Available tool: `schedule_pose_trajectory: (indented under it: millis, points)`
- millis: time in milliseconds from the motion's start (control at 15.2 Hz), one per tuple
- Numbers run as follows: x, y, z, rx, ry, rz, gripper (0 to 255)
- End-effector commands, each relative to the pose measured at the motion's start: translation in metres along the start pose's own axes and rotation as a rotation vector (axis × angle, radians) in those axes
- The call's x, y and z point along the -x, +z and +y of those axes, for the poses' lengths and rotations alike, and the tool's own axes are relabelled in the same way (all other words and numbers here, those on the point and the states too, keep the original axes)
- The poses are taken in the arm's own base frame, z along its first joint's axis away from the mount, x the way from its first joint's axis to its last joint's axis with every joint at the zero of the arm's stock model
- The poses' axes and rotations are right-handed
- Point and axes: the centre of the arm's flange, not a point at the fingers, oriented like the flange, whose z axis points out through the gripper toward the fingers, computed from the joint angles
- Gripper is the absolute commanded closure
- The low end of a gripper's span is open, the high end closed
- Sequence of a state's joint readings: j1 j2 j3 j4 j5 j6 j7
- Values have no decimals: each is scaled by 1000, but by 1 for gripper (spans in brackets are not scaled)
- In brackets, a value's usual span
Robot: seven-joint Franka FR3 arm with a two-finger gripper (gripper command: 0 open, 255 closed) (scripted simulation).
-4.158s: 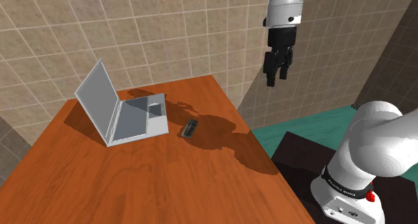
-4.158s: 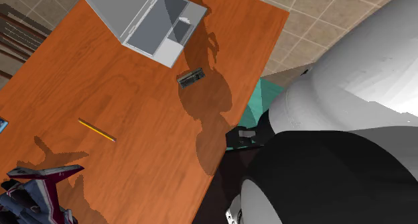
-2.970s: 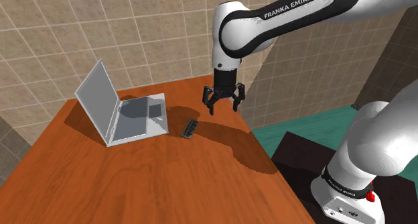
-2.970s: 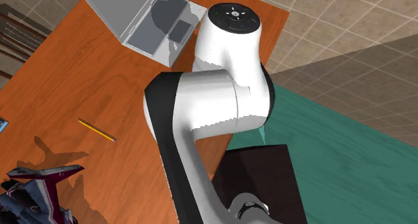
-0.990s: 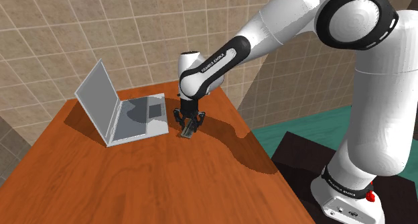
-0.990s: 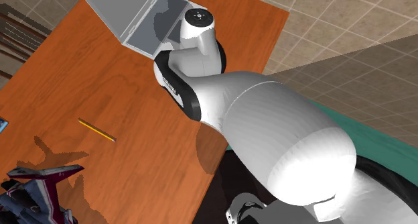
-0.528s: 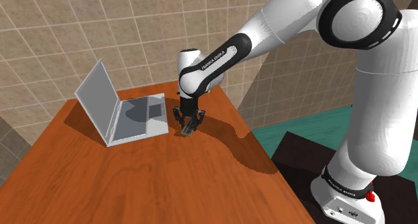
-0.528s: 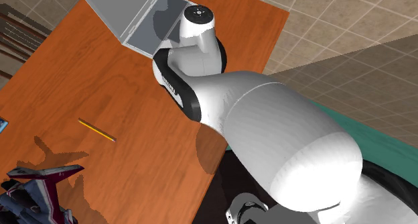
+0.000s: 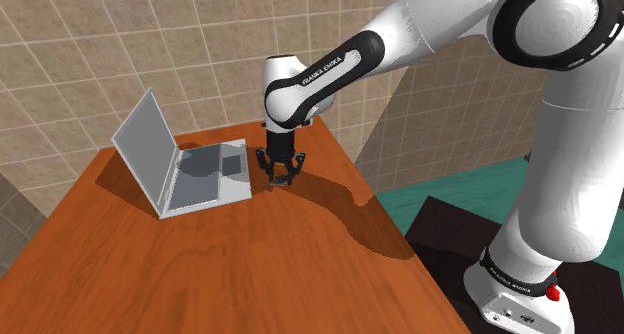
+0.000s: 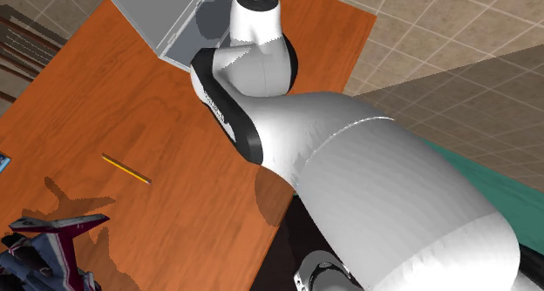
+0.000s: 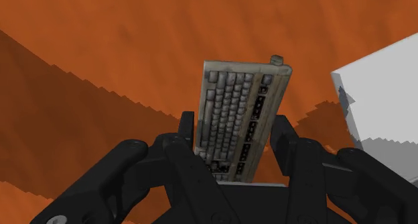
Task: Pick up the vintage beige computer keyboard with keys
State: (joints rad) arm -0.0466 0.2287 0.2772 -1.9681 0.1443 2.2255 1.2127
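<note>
Orange-brown table (image 9: 200, 272) fills the shoulder view's lower left | white arm (image 9: 330, 67) reaches down to the middle | grey laptop (image 9: 190, 177) sits open, left of it | small beige keyboard (image 11: 241, 108) is in the grip, near the laptop | step: grabbing looks done; next, lift it straight up, slowly | gripper (image 11: 233, 121) is narrow, squeezing the keyboard's long sides.

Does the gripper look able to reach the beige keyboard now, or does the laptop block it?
Probably yes: the fingers of the gripper sit against both long sides of the keyboard, apparently clasping it. The laptop lies beside them, not between.
</note>
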Motion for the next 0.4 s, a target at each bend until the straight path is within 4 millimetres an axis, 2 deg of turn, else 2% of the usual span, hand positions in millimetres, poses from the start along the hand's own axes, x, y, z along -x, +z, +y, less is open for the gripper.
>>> schedule_pose_trajectory:
  millis: [0, 198, 330]
  points:
    - [1, -11, -2, 0, 0, 0, 255]
    - [4, -26, -3, 0, 0, 0, 255]
    - [4, -27, -3, 0, 0, 0, 255]
